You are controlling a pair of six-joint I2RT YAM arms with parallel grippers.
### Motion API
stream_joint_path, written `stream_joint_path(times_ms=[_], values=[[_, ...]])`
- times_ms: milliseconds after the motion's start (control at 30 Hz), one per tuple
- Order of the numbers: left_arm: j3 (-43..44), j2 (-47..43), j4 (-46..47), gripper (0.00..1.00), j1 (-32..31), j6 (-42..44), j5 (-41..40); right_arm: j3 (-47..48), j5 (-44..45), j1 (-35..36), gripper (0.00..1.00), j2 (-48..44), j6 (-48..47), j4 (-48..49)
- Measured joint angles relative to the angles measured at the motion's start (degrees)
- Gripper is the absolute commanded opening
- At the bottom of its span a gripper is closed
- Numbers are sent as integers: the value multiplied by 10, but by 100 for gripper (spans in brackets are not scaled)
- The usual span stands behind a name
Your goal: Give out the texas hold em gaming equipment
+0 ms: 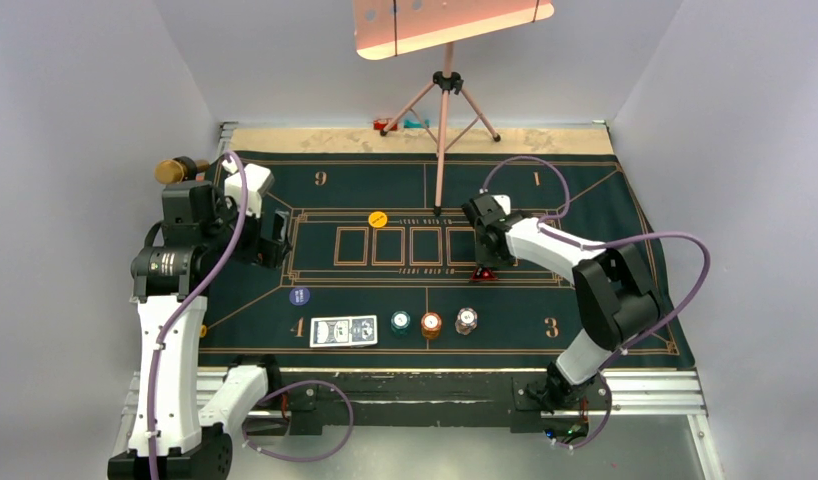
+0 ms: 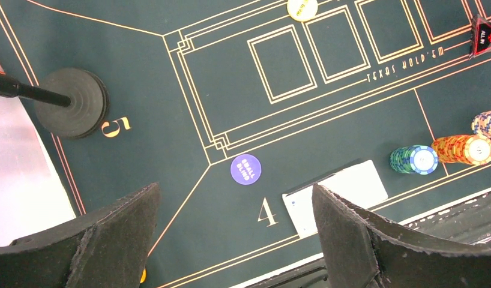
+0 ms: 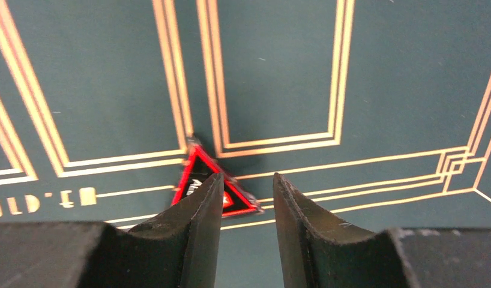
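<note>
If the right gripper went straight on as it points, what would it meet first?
Probably the red triangular marker, partly under one finger of the right gripper; beyond it only the green mat. Depth is unclear.

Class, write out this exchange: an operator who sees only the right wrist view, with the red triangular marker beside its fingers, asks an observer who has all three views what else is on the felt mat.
Operator: I see only the red marker beside my right gripper. Where are the chips?
Observer: A teal stack, an orange-brown stack and a white stack stand in a row near the mat's near edge, just right of the card deck.
Operator: What about the left gripper?
Observer: It hangs open over the mat's left side, holding nothing.
</note>
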Motion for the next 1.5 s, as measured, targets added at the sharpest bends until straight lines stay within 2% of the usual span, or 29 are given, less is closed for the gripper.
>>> stream_joint_path(times_ms=[133,367,500,800,1233,1500], values=[[7,2,-2,100,0,4,3,-22,9,-19,40,-12,6,-16],[11,3,-3,100,0,4,11,-20,15,-16,58,-47,15,-25],[11,0,-4,100,0,4,11,19,14,3,63,-49,14,-15],[15,-6,-17,100,0,6,11,20,7,45,62,7,20,8],[38,2,-25,100,0,17,10,-28,-7,36,56,0,50,10],[48,4,-30,100,0,19,10,-43,0,4,52,-17,90,-18]])
